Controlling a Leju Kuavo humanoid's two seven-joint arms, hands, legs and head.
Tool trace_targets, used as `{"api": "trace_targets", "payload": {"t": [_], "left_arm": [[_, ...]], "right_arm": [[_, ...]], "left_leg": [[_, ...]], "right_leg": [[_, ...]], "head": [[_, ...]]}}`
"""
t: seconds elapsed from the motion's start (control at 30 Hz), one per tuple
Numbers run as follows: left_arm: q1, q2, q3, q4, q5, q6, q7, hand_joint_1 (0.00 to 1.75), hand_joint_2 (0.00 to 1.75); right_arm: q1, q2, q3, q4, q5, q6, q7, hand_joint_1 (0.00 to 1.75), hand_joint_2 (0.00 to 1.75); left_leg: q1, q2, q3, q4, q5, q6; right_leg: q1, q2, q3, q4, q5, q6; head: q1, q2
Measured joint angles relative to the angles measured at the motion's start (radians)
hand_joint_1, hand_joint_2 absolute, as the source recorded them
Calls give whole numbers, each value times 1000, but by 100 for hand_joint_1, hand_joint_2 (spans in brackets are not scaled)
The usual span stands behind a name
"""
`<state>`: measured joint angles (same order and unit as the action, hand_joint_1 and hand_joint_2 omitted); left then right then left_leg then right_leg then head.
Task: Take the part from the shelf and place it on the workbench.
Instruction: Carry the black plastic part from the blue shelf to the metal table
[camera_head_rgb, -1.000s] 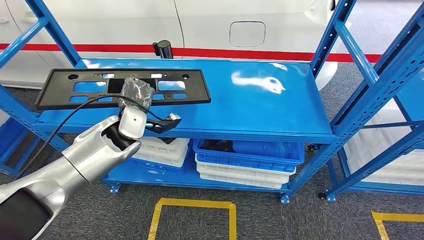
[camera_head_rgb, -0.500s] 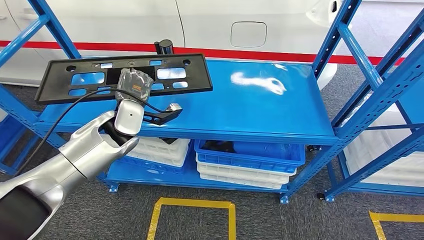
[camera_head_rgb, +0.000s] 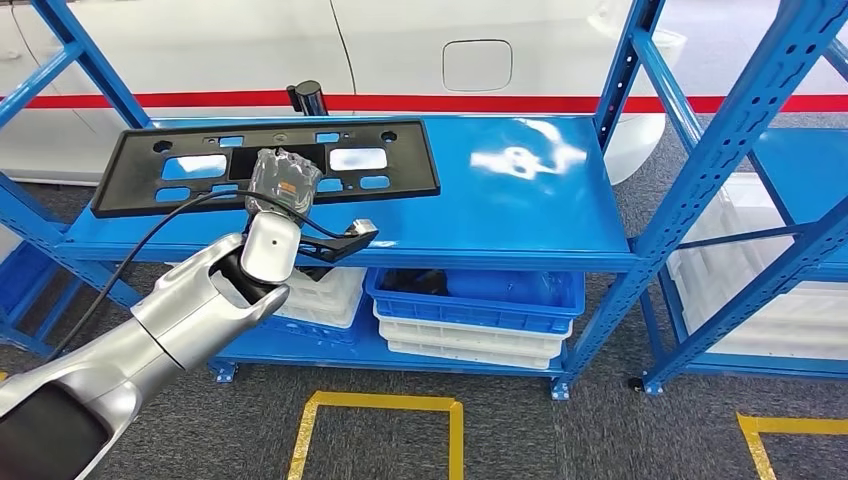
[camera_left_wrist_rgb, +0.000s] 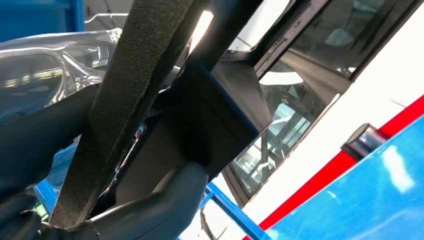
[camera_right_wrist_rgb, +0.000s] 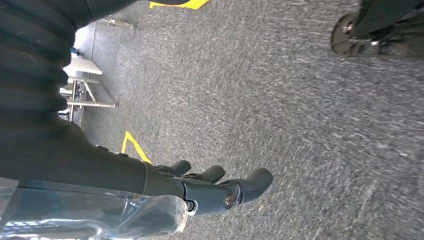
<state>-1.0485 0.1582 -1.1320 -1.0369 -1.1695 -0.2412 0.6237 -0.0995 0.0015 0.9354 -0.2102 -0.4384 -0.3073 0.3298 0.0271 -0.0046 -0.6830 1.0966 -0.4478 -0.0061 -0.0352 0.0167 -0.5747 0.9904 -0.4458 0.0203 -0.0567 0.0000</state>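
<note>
Black fingers of the left hand (camera_head_rgb: 283, 183) grip one long black part (camera_head_rgb: 268, 166) at its near edge, upper left of the head view. Its long axis runs left-right, over the blue shelf (camera_head_rgb: 520, 205). Right hand (camera_right_wrist_rgb: 210, 187) hangs with fingers spread, holding nothing.

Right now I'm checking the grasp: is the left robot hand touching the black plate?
Touching. The left wrist view shows the left robot hand with dark fingers wrapped against the black plate, no gap between them.
</note>
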Motion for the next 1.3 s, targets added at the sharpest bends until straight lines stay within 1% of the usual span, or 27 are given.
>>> {"api": "trace_targets", "payload": {"t": [0.07, 0.1, 0.13, 0.17, 0.23, 0.27, 0.3, 0.4, 0.47, 0.53, 0.57, 0.6, 0.63, 0.67, 0.7, 0.73, 0.8, 0.9, 0.93, 0.97, 1.0, 1.07, 1.1, 1.13, 1.17, 1.23, 1.3], "left_arm": [[1, 0, 0, -4, -1, -5, 0, 175, 175], [2, 0, 0, -6, -1, -9, 0, 175, 175], [3, 0, 0, -8, -1, -12, 0, 175, 175], [3, -1, 1, -11, -2, -15, 0, 175, 175], [1, -2, 5, -20, -3, -18, 0, 175, 175], [-1, -2, 7, -25, -4, -18, 0, 175, 175], [-4, -3, 9, -29, -6, -18, 0, 175, 175], [-9, -5, 10, -37, -12, -21, 0, 175, 175], [-10, -8, 10, -46, -13, -27, 0, 175, 175], [-8, -10, 9, -58, -13, -41, 2, 175, 175], [-6, -10, 9, -64, -12, -50, 2, 175, 175], [-4, -10, 8, -72, -11, -59, 3, 175, 175], [-1, -9, 8, -79, -9, -66, 3, 175, 175], [0, -8, 8, -86, -8, -72, 4, 175, 175], [2, -7, 9, -95, -7, -77, 4, 175, 175], [2, -5, 10, -104, -6, -81, 4, 175, 175], [1, 1, 14, -121, -5, -85, 4, 175, 175], [1, 11, 16, -139, -3, -89, 4, 175, 175], [1, 15, 16, -143, -1, -90, 4, 175, 175], [1, 20, 16, -148, 0, -92, 4, 175, 175], [1, 24, 16, -153, 1, -93, 4, 175, 175], [1, 29, 16, -163, 2, -96, 4, 175, 175], [1, 32, 16, -167, 2, -97, 4, 175, 175], [1, 33, 16, -170, 2, -98, 4, 175, 175], [1, 35, 16, -172, 2, -98, 4, 175, 175], [-1, 37, 17, -177, 3, -99, 4, 175, 175], [-6, 38, 21, -184, 3, -99, 4, 175, 175]], "right_arm": [[0, 0, 0, 0, -1, 0, -1, 0, 175], [0, 1, 0, 0, -2, -1, -2, 0, 175], [0, 1, 0, 0, -3, -1, -3, 0, 175], [0, 2, 0, 0, -3, -2, -3, 0, 175], [0, 6, 0, 0, -4, -5, -5, 0, 175], [0, 8, 0, -1, -4, -6, -5, 0, 175], [0, 11, 0, -1, -4, -7, -6, 0, 175], [-1, 14, 0, -1, -5, -8, -8, 0, 175], [0, 15, 0, 0, -7, -10, -13, 0, 175], [0, 15, 0, 0, -8, -9, -21, 0, 175], [0, 15, 0, 0, -9, -7, -25, 0, 175], [0, 14, 0, 0, -11, -3, -31, 0, 175], [0, 14, 0, 0, -15, 3, -38, 0, 175], [0, 13, 0, 0, -19, 10, -46, 0, 175], [-1, 13, 0, 0, -22, 16, -56, 0, 175], [-3, 13, 0, -1, -27, 21, -66, 0, 175], [-8, 14, -2, -1, -37, 27, -85, 0, 175], [-12, 14, -5, -1, -57, 36, -106, 0, 175], [-12, 14, -6, -1, -64, 39, -113, 0, 175], [-13, 13, -7, -1, -69, 41, -120, 0, 175], [-13, 13, -8, -1, -72, 44, -127, 0, 175], [-14, 13, -10, -1, -74, 46, -134, 0, 175], [-15, 13, -11, -1, -73, 47, -136, 0, 175], [-15, 13, -11, -1, -73, 47, -137, 0, 175], [-15, 13, -12, -1, -73, 47, -137, 0, 175], [-16, 14, -14, -1, -74, 46, -138, 0, 175], [-16, 17, -16, -3, -75, 46, -138, 0, 175]], "left_leg": [[-4, 0, -39, 142, -80, 2], [-7, 0, -41, 178, -95, 6], [-11, 0, -23, 174, -91, 13], [-17, 0, 14, 128, -72, 24], [-34, 0, 118, -26, -38, 57], [-41, 2, 155, -88, -27, 68], [-48, 4, 174, -124, -24, 75], [-51, 7, 174, -156, 1, 77], [-43, 9, 168, -179, 29, 80], [-38, 11, 152, -187, 51, 82], [-37, 11, 141, -186, 59, 80], [-36, 11, 130, -184, 67, 78], [-34, 12, 118, -182, 75, 75], [-30, 12, 106, -179, 82, 71], [-27, 12, 94, -172, 87, 66], [-25, 12, 82, -164, 92, 61], [-25, 11, 63, -148, 100, 48], [-24, 11, 49, -143, 117, 29], [-23, 10, 41, -132, 104, 23], [-21, 10, 28, -102, 73, 17], [-19, 10, 10, -50, 26, 12], [-18, 10, -29, 94, -70, 4], [-18, 10, -37, 152, -93, 3], [-18, 10, -32, 179, -94, 4], [-19, 9, -8, 169, -77, 8], [-26, 8, 87, 50, -31, 26], [-35, 8, 186, -103, -26, 45]], "right_leg": [[8, 0, -18, 1, 14, -9], [13, 0, -27, 1, 21, -12], [18, 0, -35, 1, 27, -14], [24, 0, -42, 1, 34, -15], [33, 1, -54, 1, 45, -16], [34, -1, -57, 0, 52, -14], [32, -2, -59, -2, 58, -10], [27, -6, -64, -11, 73, 8], [30, -7, -82, 25, 28, 18], [27, -8, -116, 139, -67, 27], [24, -8, -131, 204, -101, 31], [21, -8, -137, 251, -115, 36], [18, -8, -127, 265, -106, 41], [15, -9, -100, 241, -81, 45], [12, -10, -54, 182, -53, 50], [10, -10, -2, 108, -40, 56], [11, -8, 64, 0, -39, 51], [14, -7, 59, -19, -37, 23], [14, -8, 50, -18, -29, 11], [13, -10, 40, -19, -19, 0], [12, -11, 27, -19, -9, -8], [15, -12, 2, -19, 11, -15], [17, -12, -11, -19, 22, -16], [19, -12, -24, -18, 32, -17], [21, -12, -37, -18, 42, -17], [25, -11, -59, -18, 62, -16], [27, -11, -72, -20, 81, -10]], "head": [[0, 0], [0, 0], [0, 0], [-1, 0], [0, 0], [0, 0], [0, 0], [-1, 0], [-1, 0], [1, 0], [1, 0], [1, 0], [1, 0], [1, 0], [1, 0], [1, 0], [1, 0], [0, 0], [-1, 0], [-2, 0], [-3, 0], [-4, 0], [-4, 0], [-4, 0], [-4, 0], [-4, 0], [-3, 0]]}}
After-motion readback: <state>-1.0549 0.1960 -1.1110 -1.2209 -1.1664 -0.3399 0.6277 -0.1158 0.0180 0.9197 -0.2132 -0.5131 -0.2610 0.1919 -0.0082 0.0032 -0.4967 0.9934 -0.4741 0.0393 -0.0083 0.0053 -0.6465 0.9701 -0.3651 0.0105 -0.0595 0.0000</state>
